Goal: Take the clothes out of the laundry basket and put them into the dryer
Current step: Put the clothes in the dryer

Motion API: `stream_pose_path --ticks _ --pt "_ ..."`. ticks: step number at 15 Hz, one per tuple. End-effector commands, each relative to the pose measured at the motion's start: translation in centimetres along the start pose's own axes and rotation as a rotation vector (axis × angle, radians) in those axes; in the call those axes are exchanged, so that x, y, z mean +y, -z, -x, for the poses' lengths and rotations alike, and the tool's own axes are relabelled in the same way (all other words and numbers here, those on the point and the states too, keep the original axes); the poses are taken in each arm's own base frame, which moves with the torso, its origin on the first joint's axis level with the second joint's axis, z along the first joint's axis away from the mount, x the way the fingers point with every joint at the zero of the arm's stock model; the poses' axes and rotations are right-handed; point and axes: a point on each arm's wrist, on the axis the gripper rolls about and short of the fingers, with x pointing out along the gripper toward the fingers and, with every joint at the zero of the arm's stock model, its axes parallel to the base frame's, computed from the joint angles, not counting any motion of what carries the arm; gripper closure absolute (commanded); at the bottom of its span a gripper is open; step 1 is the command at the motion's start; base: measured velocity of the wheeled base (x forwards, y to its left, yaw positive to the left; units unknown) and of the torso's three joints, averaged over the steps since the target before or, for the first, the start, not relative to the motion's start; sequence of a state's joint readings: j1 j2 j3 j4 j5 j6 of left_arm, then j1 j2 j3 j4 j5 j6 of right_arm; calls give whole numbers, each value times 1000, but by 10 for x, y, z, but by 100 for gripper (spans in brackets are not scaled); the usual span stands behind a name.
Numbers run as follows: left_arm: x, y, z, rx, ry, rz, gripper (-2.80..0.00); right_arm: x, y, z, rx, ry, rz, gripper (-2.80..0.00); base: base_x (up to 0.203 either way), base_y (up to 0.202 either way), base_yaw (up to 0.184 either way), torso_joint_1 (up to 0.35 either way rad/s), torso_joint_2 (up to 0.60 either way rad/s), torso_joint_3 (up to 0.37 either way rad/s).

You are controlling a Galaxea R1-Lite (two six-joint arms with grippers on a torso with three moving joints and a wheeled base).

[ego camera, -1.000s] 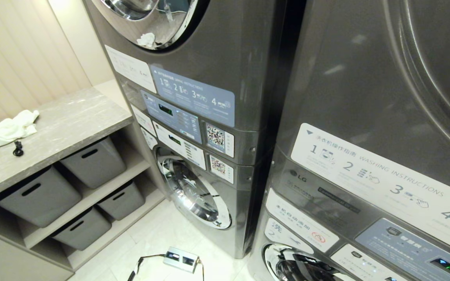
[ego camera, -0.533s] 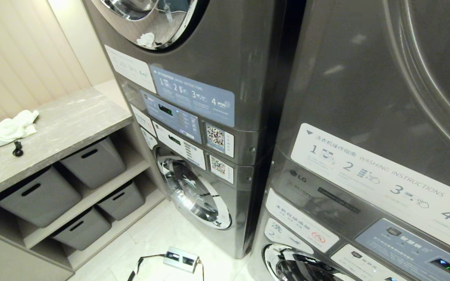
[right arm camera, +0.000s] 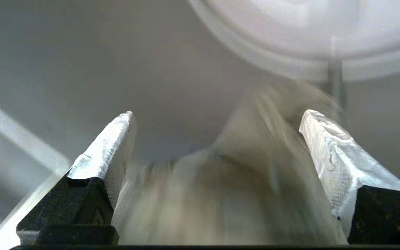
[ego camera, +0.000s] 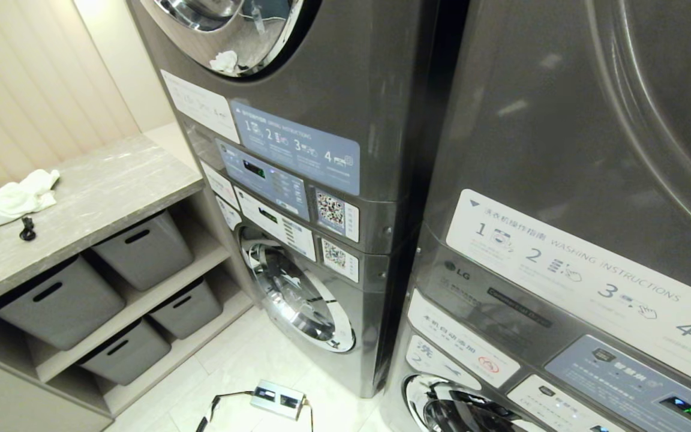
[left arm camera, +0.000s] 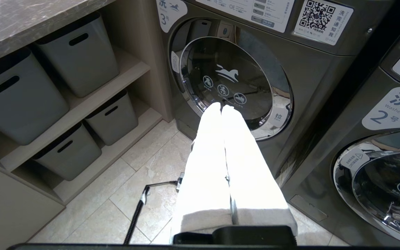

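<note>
I have the right claw [right arm camera: 217, 114] spread wide, and a pale garment [right arm camera: 241, 180] lies blurred between its fingers and just ahead of them, not pinched (I judge it let go so it drops into the dryer [right arm camera: 304, 38], whose round rim sits just beyond). The left claw [left arm camera: 221, 107] is pressed together, empty, parked and aimed at a lower machine's door [left arm camera: 233, 81]. I can't see the basket.

Warm, even indoor light fills the head view, with bright glare on the chrome door ring [ego camera: 297, 300]. The left gripper [left arm camera: 221, 107] is blown out white. The right wrist view is heavily motion-blurred.
</note>
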State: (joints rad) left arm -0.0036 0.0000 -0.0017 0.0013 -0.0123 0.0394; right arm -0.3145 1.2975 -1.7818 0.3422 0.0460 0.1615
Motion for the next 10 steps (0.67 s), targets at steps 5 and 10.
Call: stream_pose_path --ticks 5,10 --pt "0 0 0 1 -2 -1 0 5 -10 67 -18 -12 -1 -280 0 0 0 0 0 0" --pt "0 0 0 2 -2 0 0 8 2 137 -67 -96 7 -280 0 0 0 0 0 0"
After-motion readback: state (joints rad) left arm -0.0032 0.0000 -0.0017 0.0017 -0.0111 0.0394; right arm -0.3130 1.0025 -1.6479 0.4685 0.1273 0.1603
